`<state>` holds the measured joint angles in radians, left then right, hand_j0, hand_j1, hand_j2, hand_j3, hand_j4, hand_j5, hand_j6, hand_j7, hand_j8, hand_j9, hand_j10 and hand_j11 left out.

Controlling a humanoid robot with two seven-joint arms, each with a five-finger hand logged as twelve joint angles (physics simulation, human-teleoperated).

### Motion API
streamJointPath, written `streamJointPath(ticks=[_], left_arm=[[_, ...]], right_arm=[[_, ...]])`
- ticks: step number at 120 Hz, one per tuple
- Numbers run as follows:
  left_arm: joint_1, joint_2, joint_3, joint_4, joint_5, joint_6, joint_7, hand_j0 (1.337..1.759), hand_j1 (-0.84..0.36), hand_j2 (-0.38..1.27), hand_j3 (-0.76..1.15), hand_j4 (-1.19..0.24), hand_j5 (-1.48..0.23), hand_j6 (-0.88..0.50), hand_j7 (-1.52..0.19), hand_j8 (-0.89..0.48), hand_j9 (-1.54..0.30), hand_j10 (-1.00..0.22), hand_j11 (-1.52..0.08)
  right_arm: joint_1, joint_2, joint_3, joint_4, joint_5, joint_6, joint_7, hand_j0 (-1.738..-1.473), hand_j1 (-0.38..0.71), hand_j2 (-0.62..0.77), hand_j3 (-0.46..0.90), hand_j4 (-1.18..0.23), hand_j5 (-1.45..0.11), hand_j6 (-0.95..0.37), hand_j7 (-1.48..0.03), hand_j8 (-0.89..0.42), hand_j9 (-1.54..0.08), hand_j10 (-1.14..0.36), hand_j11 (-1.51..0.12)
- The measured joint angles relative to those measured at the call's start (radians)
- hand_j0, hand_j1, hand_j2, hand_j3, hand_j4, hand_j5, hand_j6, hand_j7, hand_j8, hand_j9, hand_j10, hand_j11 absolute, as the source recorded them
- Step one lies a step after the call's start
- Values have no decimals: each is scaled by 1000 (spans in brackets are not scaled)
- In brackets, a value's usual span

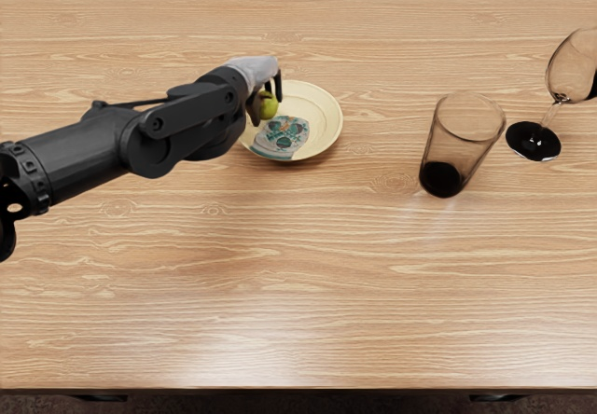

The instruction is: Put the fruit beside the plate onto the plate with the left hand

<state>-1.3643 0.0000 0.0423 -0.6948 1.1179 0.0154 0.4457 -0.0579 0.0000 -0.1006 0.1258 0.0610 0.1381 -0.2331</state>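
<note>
A pale yellow plate [317, 106] with a green and red pattern in its middle sits on the wooden table, a little left of centre. My left arm comes in from the left edge and reaches over the plate's left rim. My left hand [265, 95] is curled around a small yellow-green fruit [269, 108], which hangs over the plate's left part. Whether the fruit touches the plate cannot be told. The right arm is out of view.
A tall glass tumbler [455, 144] with a dark base stands right of the plate. A wine glass [556, 92] with a dark foot stands at the right edge. The table's front edge [298, 391] runs along the bottom.
</note>
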Motion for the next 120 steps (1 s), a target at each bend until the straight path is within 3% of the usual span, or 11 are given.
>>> streamJointPath(ticks=[19,50,78,98,120], left_arm=[[12,0,30,50,2,37,-16,1655,-338,317,0,-614,-882,-468,-837,-502,-851,-629,-854],[14,0,55,62,5,43,-26,1656,-305,285,0,-606,-829,-511,-798,-541,-819,-611,-821],[14,0,83,54,6,48,-115,1656,-296,277,0,-605,-817,-522,-791,-550,-813,-607,-815],[15,0,99,54,6,48,-142,1657,-290,265,0,-595,-798,-528,-773,-556,-797,-595,-799],[25,0,109,63,-3,54,-145,1657,39,118,0,-286,-380,-258,-370,-270,-380,-285,-381]], right_arm=[[0,0,0,0,0,0,0,-1658,-349,0,0,0,0,0,0,0,0,0,0],[0,0,0,0,0,0,0,-1658,-349,0,0,0,0,0,0,0,0,0,0],[0,0,0,0,0,0,0,-1658,-349,0,0,0,0,0,0,0,0,0,0],[0,0,0,0,0,0,0,-1658,-349,0,0,0,0,0,0,0,0,0,0],[0,0,0,0,0,0,0,-1658,-349,0,0,0,0,0,0,0,0,0,0]])
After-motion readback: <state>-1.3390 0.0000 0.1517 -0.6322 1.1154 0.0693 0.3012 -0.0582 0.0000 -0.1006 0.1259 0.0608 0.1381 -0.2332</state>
